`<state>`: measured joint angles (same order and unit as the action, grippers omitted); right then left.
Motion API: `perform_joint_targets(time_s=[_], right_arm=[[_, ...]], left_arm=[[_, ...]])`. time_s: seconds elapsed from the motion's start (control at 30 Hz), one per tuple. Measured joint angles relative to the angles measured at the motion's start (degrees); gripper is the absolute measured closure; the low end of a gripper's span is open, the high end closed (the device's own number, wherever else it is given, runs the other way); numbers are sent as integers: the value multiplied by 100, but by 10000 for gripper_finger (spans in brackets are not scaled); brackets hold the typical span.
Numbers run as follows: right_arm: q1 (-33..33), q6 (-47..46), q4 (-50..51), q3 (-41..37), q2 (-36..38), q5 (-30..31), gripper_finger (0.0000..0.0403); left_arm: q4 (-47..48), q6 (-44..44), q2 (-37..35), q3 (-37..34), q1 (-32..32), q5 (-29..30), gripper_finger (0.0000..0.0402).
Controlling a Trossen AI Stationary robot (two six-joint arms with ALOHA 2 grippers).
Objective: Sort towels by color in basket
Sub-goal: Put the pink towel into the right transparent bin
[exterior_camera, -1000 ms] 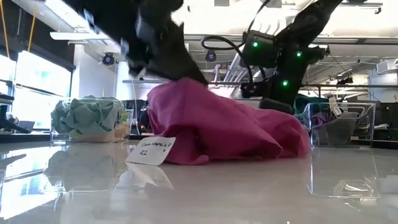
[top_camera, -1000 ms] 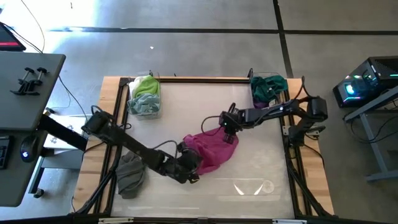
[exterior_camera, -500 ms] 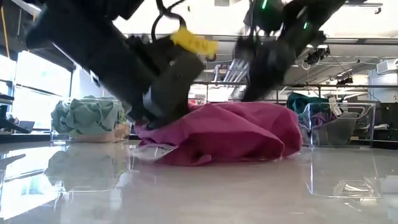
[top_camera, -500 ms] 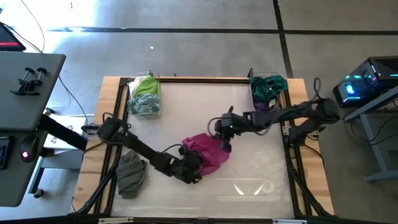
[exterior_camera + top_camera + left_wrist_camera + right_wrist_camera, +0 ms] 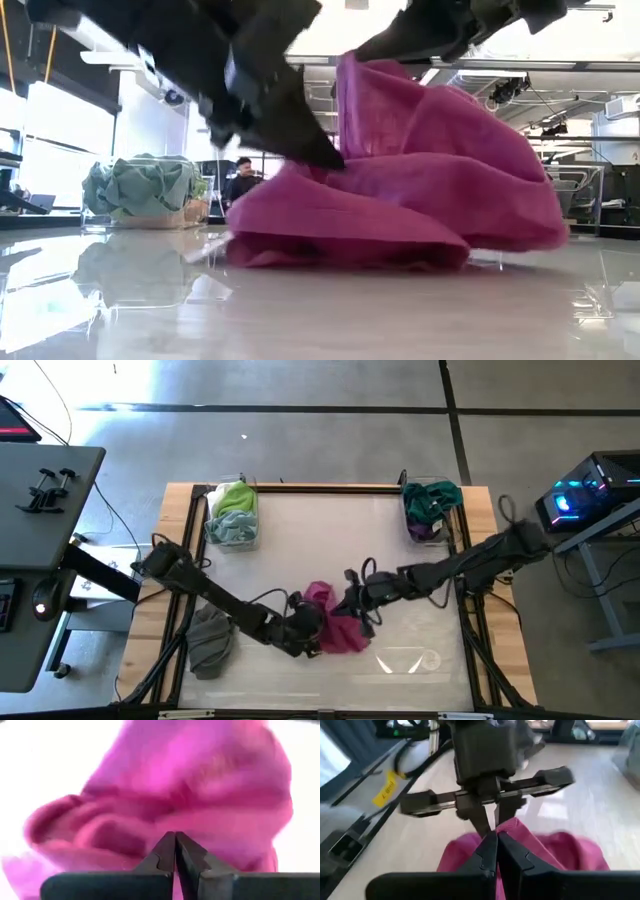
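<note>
Two grippers, left (image 5: 312,628) and right (image 5: 352,606), are clamped tight on the magenta towel (image 5: 335,622) at the table's (image 5: 330,530) near middle. Soft, light, floppy cloth; an edge pinch is judged best.

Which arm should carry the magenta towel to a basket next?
Probably right. Both the right gripper and left gripper pinch the magenta towel, but the purple cloth sits in the right-side basket.
</note>
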<state>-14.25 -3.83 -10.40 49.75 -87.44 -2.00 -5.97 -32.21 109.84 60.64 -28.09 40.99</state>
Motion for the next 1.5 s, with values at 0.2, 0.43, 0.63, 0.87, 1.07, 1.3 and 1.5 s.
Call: perform_joint_targets(time_s=[0.2,0.43,0.63,0.87,1.07,1.3,1.5], right_arm=[[-76,-265,-800,1,-655,519,402],[-80,-500,-1627,3,-1354,501,403],[-39,-643,-2291,1,-1994,532,394],[-44,-573,-2033,1,-1919,462,301],[-53,-377,-1800,8,-1594,245,233],[-187,-301,-992,3,-904,264,223],[-928,666,659,10,-73,224,222]], left_arm=[[-7,153,-766,0,-336,-51,399],[47,826,-1208,0,-704,431,399],[629,232,-1095,0,-588,468,399],[1414,-886,-843,0,-562,526,399],[1103,-1123,-339,-1,-561,529,399],[1160,-1555,133,0,-448,404,399],[1795,-2146,252,-4,-420,174,399]])
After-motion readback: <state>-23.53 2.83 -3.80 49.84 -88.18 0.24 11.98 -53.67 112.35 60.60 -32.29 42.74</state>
